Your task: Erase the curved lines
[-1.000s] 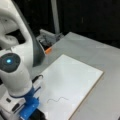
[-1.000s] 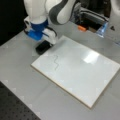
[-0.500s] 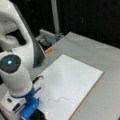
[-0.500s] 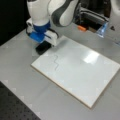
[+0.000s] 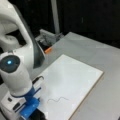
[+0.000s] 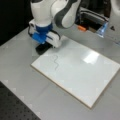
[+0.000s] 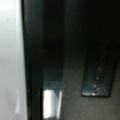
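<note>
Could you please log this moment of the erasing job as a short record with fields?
board: white board lying flat on the grey table
curve: one thin wavy stroke, intact in both front views
pincer: at the board's corner, beside the stroke but not on it
held item: none, only a dark block under the blue mount, pincer open
erasing: none shown yet
other: orange item behind the board
</note>
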Controlling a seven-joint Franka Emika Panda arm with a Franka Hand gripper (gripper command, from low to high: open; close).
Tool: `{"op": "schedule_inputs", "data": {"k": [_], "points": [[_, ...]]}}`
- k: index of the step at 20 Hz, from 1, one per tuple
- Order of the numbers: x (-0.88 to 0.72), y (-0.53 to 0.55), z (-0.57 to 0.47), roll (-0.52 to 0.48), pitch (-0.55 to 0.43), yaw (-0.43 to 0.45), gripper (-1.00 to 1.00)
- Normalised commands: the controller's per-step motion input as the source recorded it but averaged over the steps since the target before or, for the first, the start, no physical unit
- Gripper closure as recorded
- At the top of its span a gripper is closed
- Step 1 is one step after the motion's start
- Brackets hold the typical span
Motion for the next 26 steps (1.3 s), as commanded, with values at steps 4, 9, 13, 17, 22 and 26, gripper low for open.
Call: {"op": "schedule_inputs", "data": {"k": [4, 9, 13, 17, 22, 26], "points": [[0.04, -0.13, -0.09, 0.065, -0.115, 0.029, 1.00], [0.04, -0.11, -0.06, 0.093, -0.092, 0.018, 1.00], [0.05, -0.06, -0.04, 0.124, -0.085, -0.036, 1.00], [0.02, -0.06, -0.02, 0.117, -0.067, -0.051, 1.00], [0.01, -0.07, 0.03, 0.103, -0.042, -0.029, 1.00], [0.02, -0.08, 0.19, 0.127, 0.003, -0.027, 1.00]]}}
